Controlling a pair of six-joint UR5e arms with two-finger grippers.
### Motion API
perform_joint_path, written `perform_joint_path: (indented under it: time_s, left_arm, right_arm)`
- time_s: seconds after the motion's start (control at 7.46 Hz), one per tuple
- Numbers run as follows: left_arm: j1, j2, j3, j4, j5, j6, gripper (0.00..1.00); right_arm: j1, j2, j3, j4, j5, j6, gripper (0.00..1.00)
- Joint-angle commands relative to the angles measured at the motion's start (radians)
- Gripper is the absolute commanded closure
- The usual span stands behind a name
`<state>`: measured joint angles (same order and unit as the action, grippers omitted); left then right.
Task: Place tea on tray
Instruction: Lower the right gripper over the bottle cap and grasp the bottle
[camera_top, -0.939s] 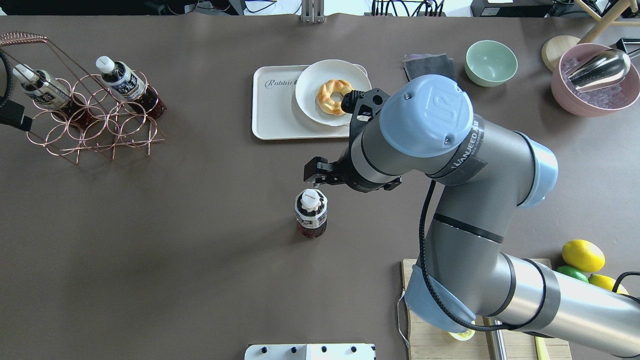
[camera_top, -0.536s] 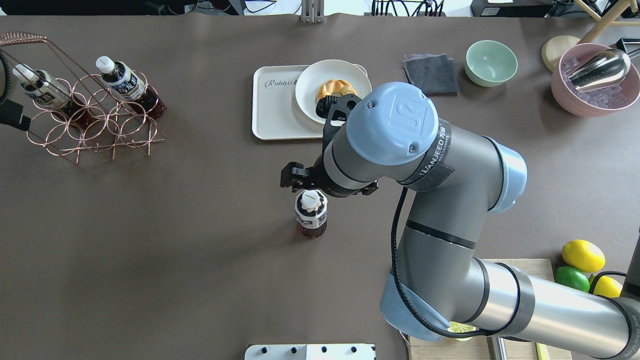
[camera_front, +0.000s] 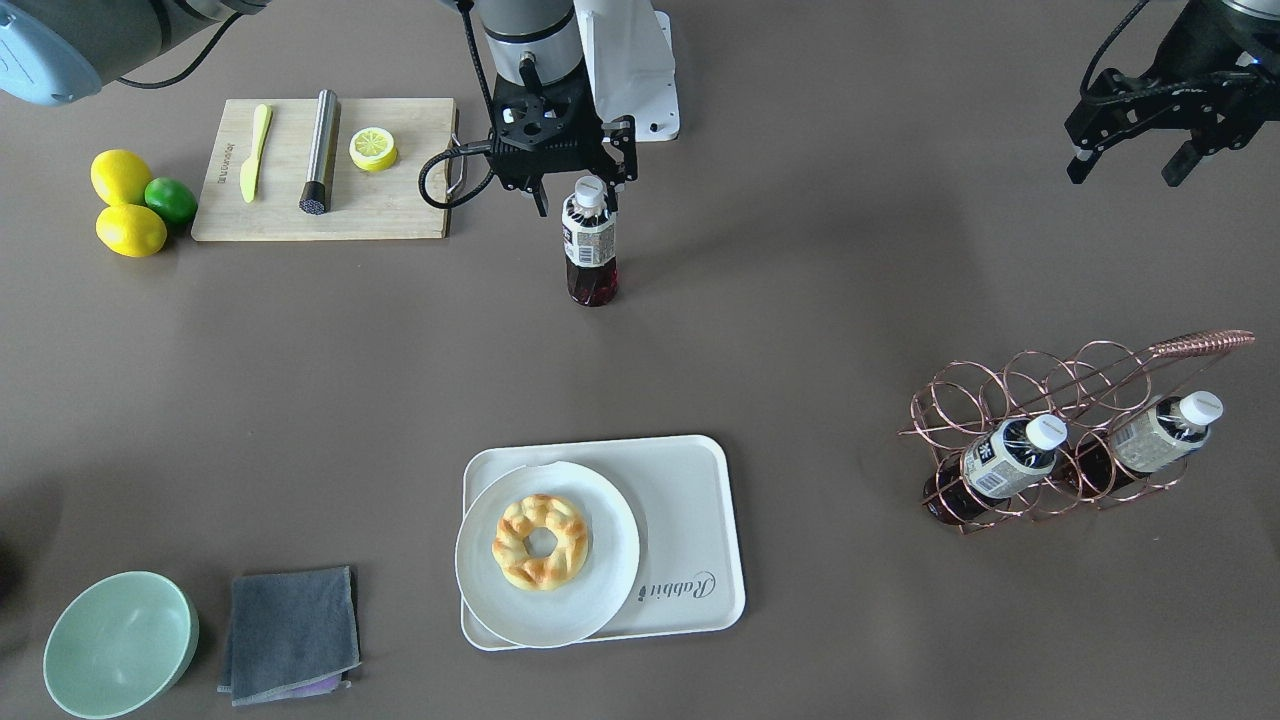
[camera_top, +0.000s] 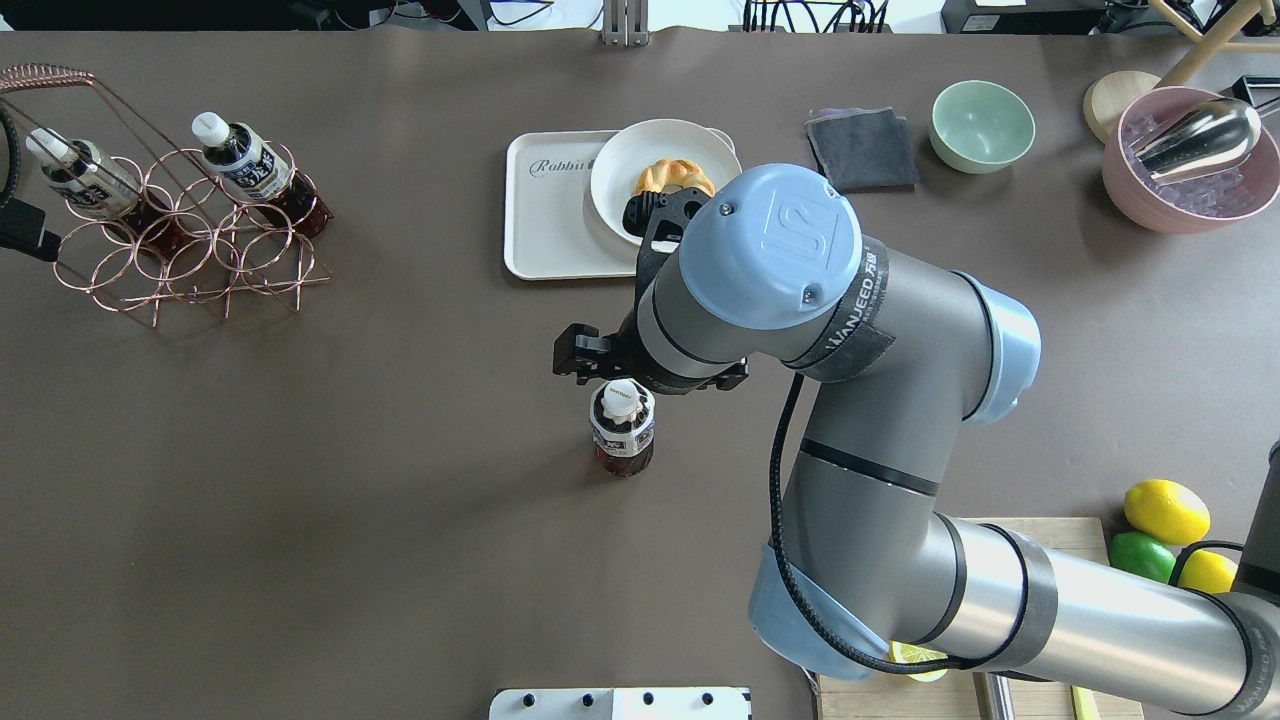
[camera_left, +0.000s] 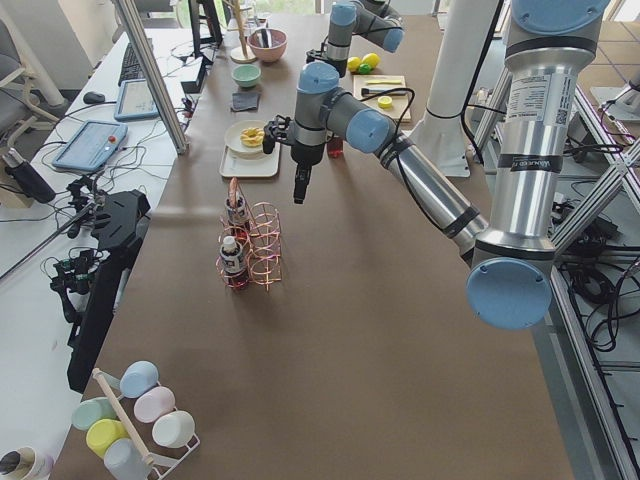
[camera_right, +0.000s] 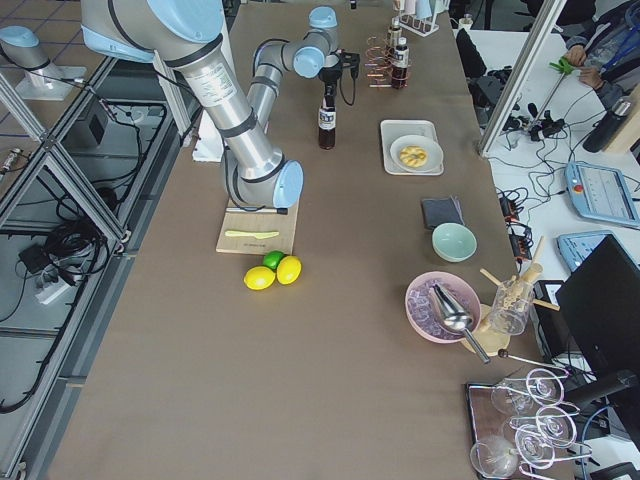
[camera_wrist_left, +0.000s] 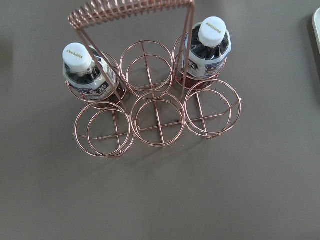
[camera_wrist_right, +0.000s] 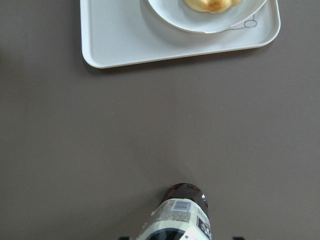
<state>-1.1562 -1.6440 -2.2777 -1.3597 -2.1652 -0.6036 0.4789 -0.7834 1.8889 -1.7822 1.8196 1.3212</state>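
Observation:
One tea bottle (camera_front: 590, 245) stands upright on the brown table, well short of the tray; it also shows in the overhead view (camera_top: 622, 430). My right gripper (camera_front: 576, 196) is open at the level of its white cap, fingers either side. In the right wrist view the bottle (camera_wrist_right: 177, 220) sits at the bottom centre. The cream tray (camera_front: 690, 520) holds a round white plate (camera_front: 600, 600) with a doughnut (camera_front: 540, 540). Two more tea bottles (camera_front: 1005, 455) (camera_front: 1160, 430) lean in a copper wire rack (camera_front: 1200, 343). My left gripper (camera_front: 1125, 168) is open and empty above the rack.
A wooden cutting board (camera_front: 320, 215) with a knife, steel cylinder and lemon slice lies near the robot's base. Two lemons and a lime (camera_front: 173, 202) lie beside it. A green bowl (camera_front: 120, 645) and a grey cloth (camera_front: 290, 630) sit near the tray. A pink bowl (camera_top: 1190, 170) stands far right.
My right arm has swung left and nearer the standing bottle, bringing the open gripper up to its cap. The bottle and the left arm have not moved.

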Motion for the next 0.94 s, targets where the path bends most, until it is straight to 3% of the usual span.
perform_joint_path:
  time_s: [0.0, 0.67, 0.8]
  left_arm:
    - [0.001, 0.003, 0.003, -0.006, -0.001, -0.001, 0.03]
    - [0.001, 0.003, 0.003, -0.013, -0.001, -0.007, 0.03]
    - [0.001, 0.001, 0.006, -0.027, -0.001, -0.034, 0.03]
  right_arm:
    - [-0.002, 0.035, 0.001, -0.049, -0.02, -0.002, 0.47]
    - [-0.055, 0.032, -0.004, -0.077, -0.083, -0.016, 0.45]
    - [-0.059, 0.035, -0.002, -0.077, -0.091, -0.016, 0.51]
